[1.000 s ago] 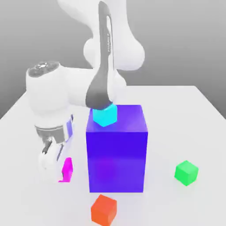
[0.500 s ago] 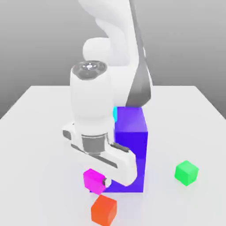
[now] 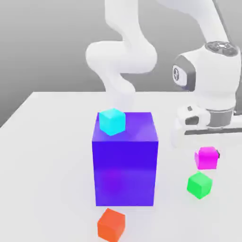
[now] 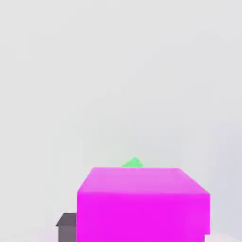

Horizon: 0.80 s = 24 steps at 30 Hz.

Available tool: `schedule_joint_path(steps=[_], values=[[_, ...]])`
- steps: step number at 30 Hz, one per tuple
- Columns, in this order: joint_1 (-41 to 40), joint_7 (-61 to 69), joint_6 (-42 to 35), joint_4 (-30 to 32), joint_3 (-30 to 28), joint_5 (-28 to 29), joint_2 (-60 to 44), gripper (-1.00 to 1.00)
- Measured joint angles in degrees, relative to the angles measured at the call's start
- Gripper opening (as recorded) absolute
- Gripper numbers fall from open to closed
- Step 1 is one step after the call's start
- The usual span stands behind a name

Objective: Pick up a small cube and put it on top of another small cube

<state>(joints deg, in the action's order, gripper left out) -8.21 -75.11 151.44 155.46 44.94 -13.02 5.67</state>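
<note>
magenta cube [image 3: 207,158] hangs level above green cube [image 3: 199,185].

Glossy white rounded arm [image 3: 124,56] with grey joint caps and wrist band.

Magenta cube [image 3: 207,157], green cube [image 3: 199,185], cyan cube [image 3: 112,121], blue-purple block [image 3: 125,165], orange-red cube [image 3: 111,225]

No text, label, brand, number or sign can be read on anything here.
</note>
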Motion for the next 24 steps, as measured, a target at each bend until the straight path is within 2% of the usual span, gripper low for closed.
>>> schedule_joint_path(steps=[4,12,21,22,24], values=[[-0.7,-5.0,1.3,0.6,1.8,5.5,-0.8,-1.00],[-2.9,-13.1,5.1,-0.2,1.7,16.7,-6.7,-1.00],[2.1,-26.5,10.9,-0.5,-7.0,35.3,-16.2,-1.00],[3.0,-27.6,11.4,-0.5,-8.2,36.8,-17.0,1.00],[3.0,-27.6,11.4,-0.5,-8.2,36.8,-17.0,1.00]])
